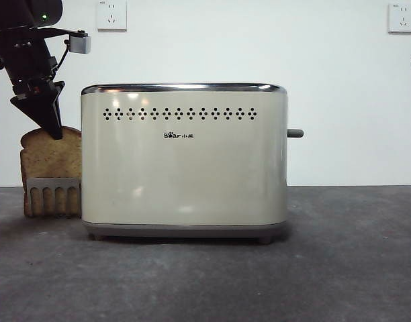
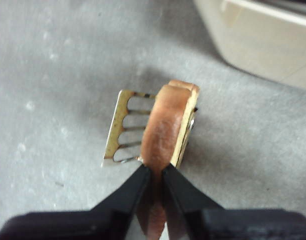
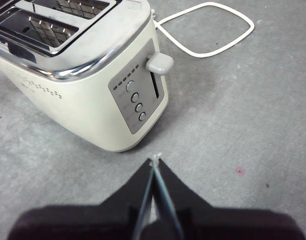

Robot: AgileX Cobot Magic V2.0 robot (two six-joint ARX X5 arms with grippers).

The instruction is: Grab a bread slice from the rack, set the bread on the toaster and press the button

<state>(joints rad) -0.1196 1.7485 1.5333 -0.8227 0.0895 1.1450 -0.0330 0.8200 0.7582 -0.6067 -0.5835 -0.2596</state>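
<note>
The slice of bread [image 1: 50,161], a tan wholemeal piece with grainy crumb, a dark brown crust and a rounded top, stands upright in the small grey metal rack [image 1: 54,196] with its row of rounded upright slots, just beside the narrow end of the large cream rounded-box toaster [image 1: 184,161] opposite the end that carries the button. The rack's front covers the lower part of the slice; its crust rises above the rack but stays below the toaster's chrome rim.

The left gripper [image 2: 154,172] has its two black jaws set on either side of the slice's top crust, closed onto the bread from above, as the left wrist view shows; the slice sits in the last slot with the rack's tines to one side of it.

The toaster stands on the grey table [image 1: 340,268], with two slots in its top, a row of black dot holes and a small logo on its long side. The button [image 1: 295,133], a stubby grey lever knob, sticks out sideways from the toaster's far narrow end.

The right gripper [image 3: 155,161] hangs apart from the toaster, near that button end, jaws pressed together on nothing
</note>
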